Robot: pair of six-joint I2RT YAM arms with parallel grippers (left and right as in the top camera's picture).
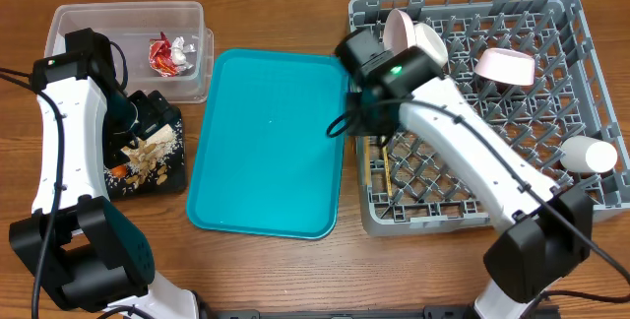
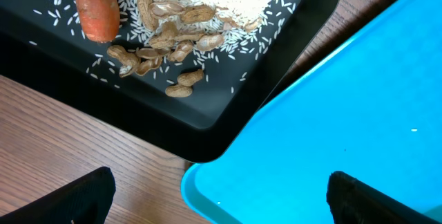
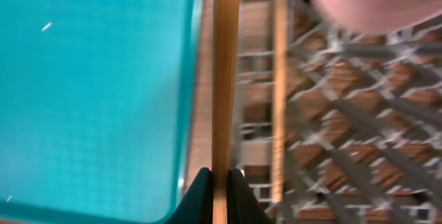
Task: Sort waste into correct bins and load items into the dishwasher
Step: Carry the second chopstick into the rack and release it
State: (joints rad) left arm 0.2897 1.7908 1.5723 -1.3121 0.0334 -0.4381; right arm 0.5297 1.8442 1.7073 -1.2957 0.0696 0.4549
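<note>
Overhead: I see the foil wrapper [image 1: 169, 53] in the clear tub [image 1: 192, 14], far left. The black tray [image 1: 175, 176] sits just near of the tub and holds the carrot [image 1: 119, 170] and peanuts [image 1: 150, 152]. The left gripper [image 1: 143, 122] hangs over that tray's right edge; I can't tell the jaws from here. The teal tray [image 1: 266, 142] is at centre and the grey rack [image 1: 591, 201] on the right. Two bowls [image 1: 413, 33] stand on edge in the rack's far rows, and the cup [image 1: 589, 155] lies at its right side. The right gripper [image 1: 362, 127] is at the rack's left edge, with a chopstick [image 1: 386, 176] running near from it.

Left wrist: jaws wide apart, nothing between them. The fingers [image 2: 83, 196] are above the black tray's right edge. The carrot and peanuts lie on the black tray, well beyond the tips.

Right wrist: jaws together, clamped on the chopstick, which runs straight out along the gap between teal tray and rack. A second chopstick [image 3: 280, 79] lies parallel just right of it, over the rack, outside the jaws. View is blurred.
</note>
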